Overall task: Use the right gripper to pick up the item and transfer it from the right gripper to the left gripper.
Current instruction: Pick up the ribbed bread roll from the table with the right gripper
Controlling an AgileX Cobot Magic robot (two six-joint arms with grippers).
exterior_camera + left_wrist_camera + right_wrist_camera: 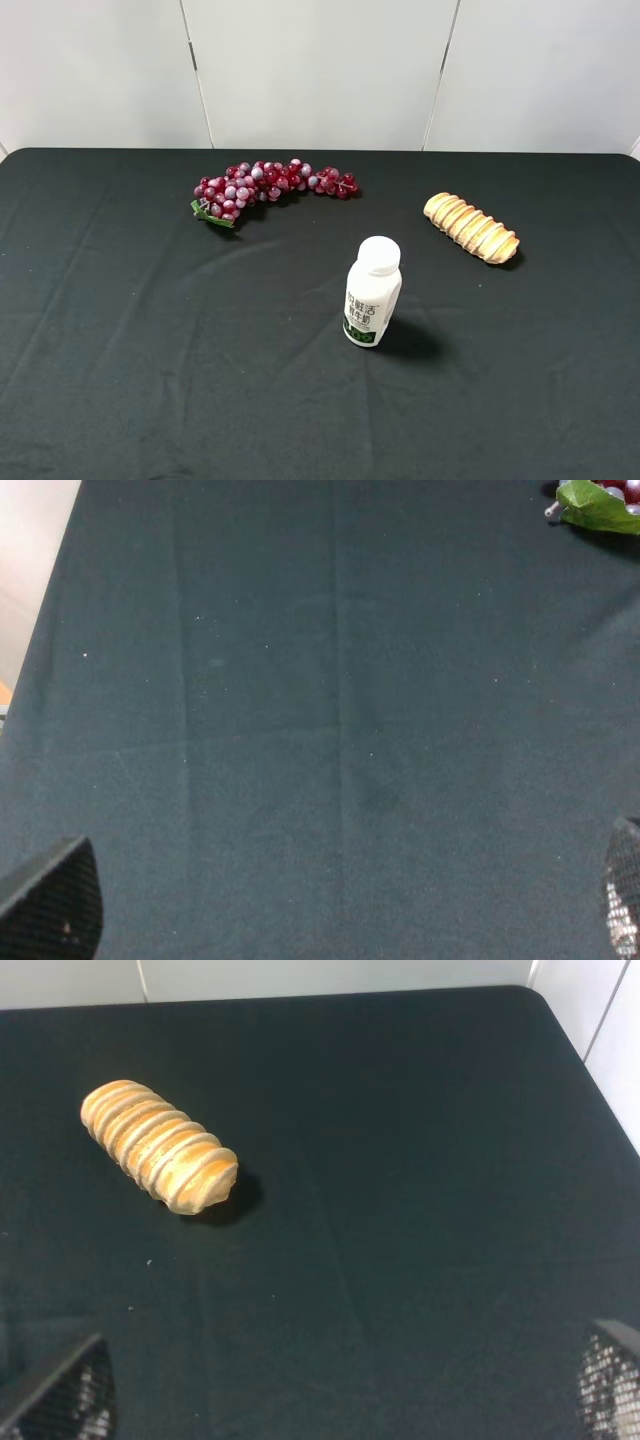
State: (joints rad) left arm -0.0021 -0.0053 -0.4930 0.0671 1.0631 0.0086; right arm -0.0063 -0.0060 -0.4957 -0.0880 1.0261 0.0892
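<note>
A: Count on the black cloth [120,350]?
B: One bread roll [471,228], far right, lying slantwise. One grape bunch [270,185], far side, left of centre. One milk bottle [372,292], upright, near the middle. All well apart.
A: And the right gripper [335,1390]?
B: Jaws spread wide, empty, touching nothing. The roll lies on the cloth ahead of it, apart.
A: The left gripper [335,910]?
B: Only its fingertips [50,905] show. The spread looks wide, nothing between them. Cloth below, one green leaf [598,505] of the grapes at the corner.
</note>
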